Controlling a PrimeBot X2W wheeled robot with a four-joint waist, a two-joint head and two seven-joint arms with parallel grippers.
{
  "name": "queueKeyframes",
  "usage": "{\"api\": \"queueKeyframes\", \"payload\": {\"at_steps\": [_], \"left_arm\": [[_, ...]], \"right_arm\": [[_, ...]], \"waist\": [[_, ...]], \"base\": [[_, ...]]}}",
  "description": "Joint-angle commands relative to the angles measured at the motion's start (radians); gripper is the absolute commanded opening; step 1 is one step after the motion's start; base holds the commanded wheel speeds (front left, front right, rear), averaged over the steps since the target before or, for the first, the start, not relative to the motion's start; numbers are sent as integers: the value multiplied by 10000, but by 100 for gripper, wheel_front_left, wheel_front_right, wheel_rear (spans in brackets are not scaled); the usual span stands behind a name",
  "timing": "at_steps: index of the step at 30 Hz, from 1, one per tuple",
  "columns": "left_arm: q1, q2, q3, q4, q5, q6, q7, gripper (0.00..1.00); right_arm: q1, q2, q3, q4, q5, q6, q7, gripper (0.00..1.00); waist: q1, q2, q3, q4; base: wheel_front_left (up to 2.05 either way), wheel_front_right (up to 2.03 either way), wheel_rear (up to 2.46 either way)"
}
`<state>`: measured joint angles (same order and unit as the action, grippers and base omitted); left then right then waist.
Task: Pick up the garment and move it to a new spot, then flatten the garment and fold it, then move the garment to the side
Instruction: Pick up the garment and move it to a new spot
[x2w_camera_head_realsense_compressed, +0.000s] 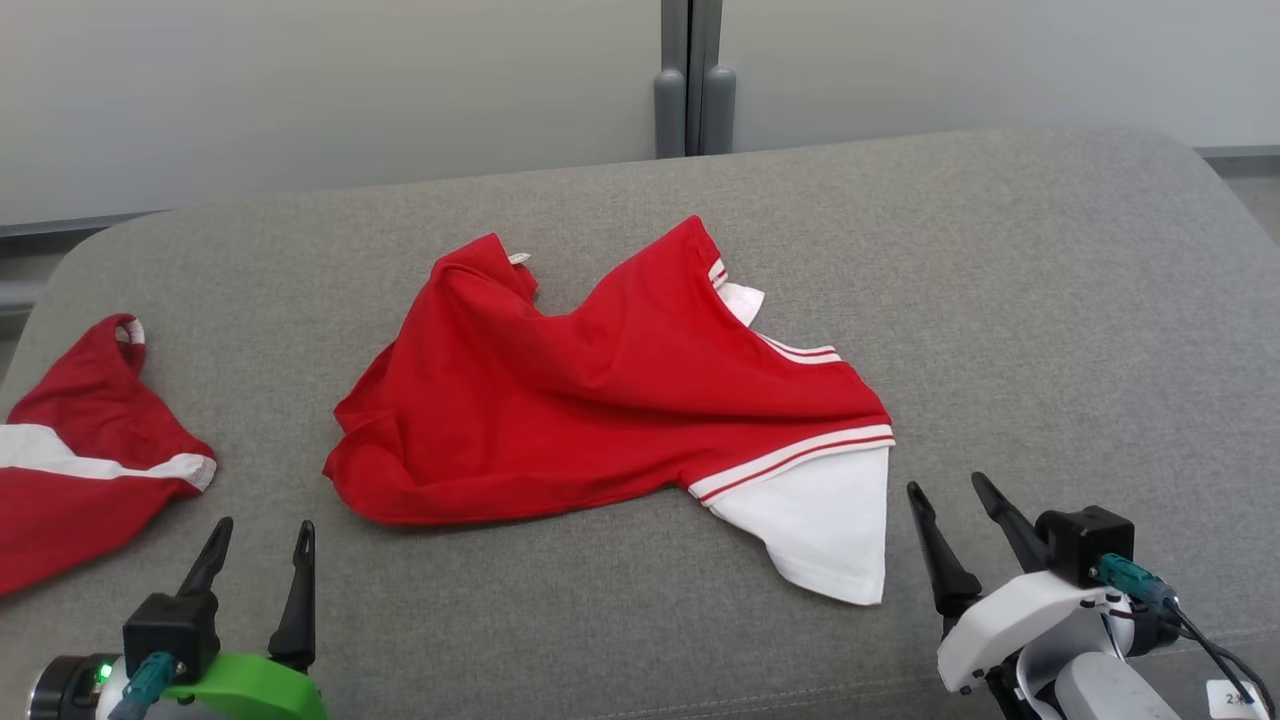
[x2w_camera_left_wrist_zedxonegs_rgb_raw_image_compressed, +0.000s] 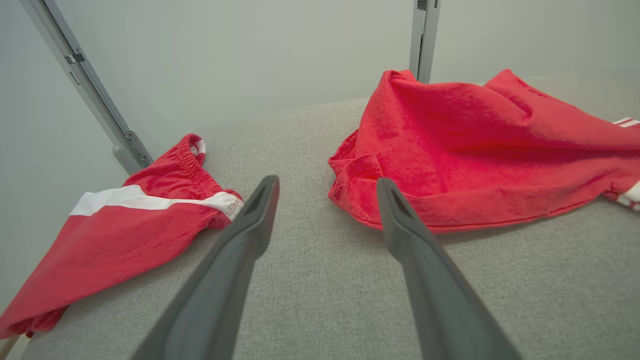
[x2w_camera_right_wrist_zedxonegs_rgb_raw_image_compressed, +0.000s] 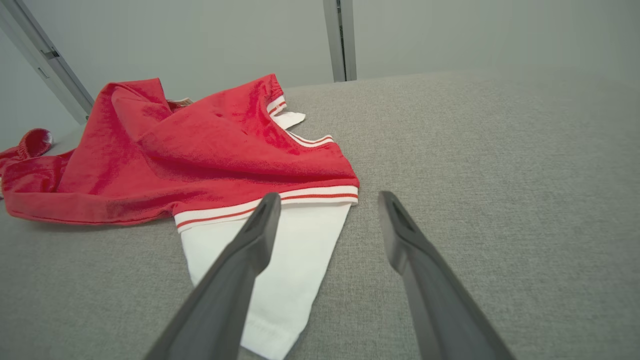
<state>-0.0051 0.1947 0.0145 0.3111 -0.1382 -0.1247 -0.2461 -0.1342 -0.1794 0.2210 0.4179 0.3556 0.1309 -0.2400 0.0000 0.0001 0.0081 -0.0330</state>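
Two grippers are hovering over the near edge, jaws standing wide apart and holding nothing: the left gripper (x2w_camera_head_realsense_compressed: 265, 523) at the near left, the right gripper (x2w_camera_head_realsense_compressed: 945, 482) at the near right. Just left of the right gripper, the white sleeve (x2w_camera_head_realsense_compressed: 820, 530) of the red T-shirt (x2w_camera_head_realsense_compressed: 600, 400) is lying flat, while the crumpled shirt is sprawling across the middle of the grey upholstered surface (x2w_camera_head_realsense_compressed: 1050, 350). Red shorts (x2w_camera_head_realsense_compressed: 70, 470) with a white band are lying at the left edge, apart from the shirt.
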Motion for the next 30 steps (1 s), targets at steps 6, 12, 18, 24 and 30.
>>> {"api": "queueKeyframes", "payload": {"at_steps": [6,12,18,24,30], "left_arm": [[-1181,1100,-1316,949,-690,-57,388,100],[-2191,2091,-2418,1692,-1670,-60,587,100],[-2984,3040,-3697,1940,-3278,-50,823,100],[-3667,4012,-5151,2019,-4747,-50,1205,100],[-4189,4678,-6100,2365,-5558,-50,1088,100]], "right_arm": [[-595,-20,519,553,298,-1,287,100],[-1026,61,1073,929,533,-1,348,100],[-1363,53,1627,1209,897,-3,464,100],[-1623,-11,2090,1417,1229,-1,734,100],[-1499,-108,2674,1302,1929,-1,1181,100]], "waist": [[0,-1,686,-266],[0,-1,1223,-476],[0,-1,1628,-652],[0,-1,1882,-802],[0,-1,1952,-945]], "base": [[0,0,0],[0,0,0],[0,0,0],[0,0,0],[0,0,0]]}}
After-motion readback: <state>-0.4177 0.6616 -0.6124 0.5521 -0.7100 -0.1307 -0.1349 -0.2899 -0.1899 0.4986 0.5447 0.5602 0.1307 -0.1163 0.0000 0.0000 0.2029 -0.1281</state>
